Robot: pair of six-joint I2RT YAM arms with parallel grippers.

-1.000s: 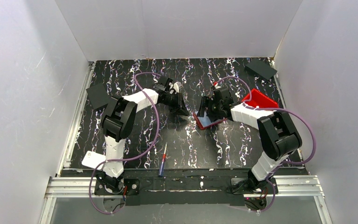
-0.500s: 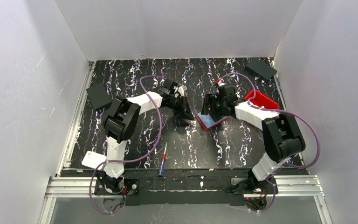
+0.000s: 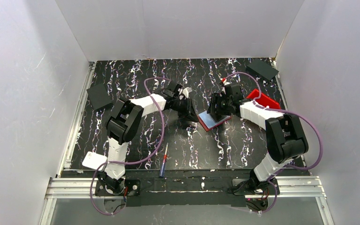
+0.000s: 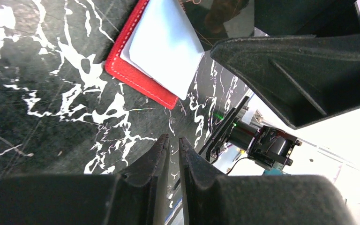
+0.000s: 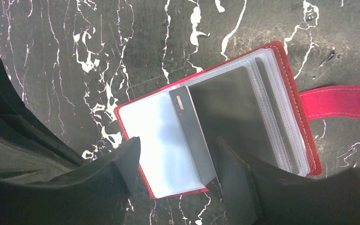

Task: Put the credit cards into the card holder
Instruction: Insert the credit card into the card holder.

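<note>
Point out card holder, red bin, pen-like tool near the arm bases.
card holder (image 5: pixel 333 101), right wrist view, on its red snap strap.
red bin (image 3: pixel 263 99), top external view, on its inner floor.
pen-like tool (image 3: pixel 163 161), top external view, mid-shaft.

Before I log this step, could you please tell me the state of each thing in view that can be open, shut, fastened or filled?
card holder: open, lying flat on the table.
strap: unfastened, stretched out sideways.
dark card: tilted up between the sleeves; how far in, cannot tell.
left tool: shut, empty.
right tool: open, straddling the dark card.
red bin: open-topped; contents cannot be told.
</note>
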